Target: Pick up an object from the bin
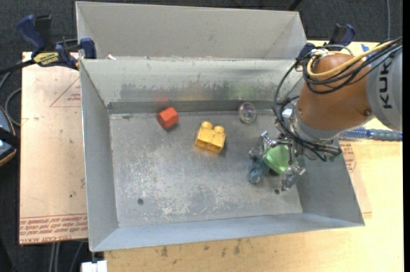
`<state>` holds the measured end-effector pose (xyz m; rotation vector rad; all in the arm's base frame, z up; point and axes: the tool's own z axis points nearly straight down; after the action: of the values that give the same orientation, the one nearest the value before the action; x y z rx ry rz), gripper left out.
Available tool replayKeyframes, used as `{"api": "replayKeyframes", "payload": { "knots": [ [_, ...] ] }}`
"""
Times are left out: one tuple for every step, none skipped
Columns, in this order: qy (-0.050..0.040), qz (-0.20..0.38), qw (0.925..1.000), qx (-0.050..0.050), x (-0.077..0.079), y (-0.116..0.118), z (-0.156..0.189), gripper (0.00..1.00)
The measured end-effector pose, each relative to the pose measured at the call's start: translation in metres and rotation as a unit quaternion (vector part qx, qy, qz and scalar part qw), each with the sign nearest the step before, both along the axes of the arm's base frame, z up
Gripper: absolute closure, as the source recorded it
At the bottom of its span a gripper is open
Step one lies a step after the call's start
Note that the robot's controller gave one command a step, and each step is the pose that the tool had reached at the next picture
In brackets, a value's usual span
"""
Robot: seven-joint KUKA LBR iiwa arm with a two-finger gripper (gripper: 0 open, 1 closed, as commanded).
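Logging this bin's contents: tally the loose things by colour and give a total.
Red: 1, cube
Yellow: 1, brick
Clear: 1, small ball
Green: 1, lump at the claw
Blue: 1, object at the claw
Total: 5
A small dark bit beside the claw may be part of it, so it is not counted.

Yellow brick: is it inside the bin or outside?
Inside: the yellow brick lies on the floor of the bin, apart from the red cube.

Orange domed wrist cover [333,101], looped cables [349,64], grey link [384,82] lettered KU.
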<state>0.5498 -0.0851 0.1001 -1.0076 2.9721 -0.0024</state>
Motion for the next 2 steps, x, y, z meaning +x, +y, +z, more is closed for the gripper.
{"api": "replayKeyframes", "payload": {
  "knots": [
    [-0.0014, 0.092, 0.9957, 0.003, 0.0414, -0.0381, -0.0222, 0.00],
    [0.0001, 0.091, 0.9958, 0.001, 0.0424, -0.0364, -0.0221, 0.00]
  ]
}}
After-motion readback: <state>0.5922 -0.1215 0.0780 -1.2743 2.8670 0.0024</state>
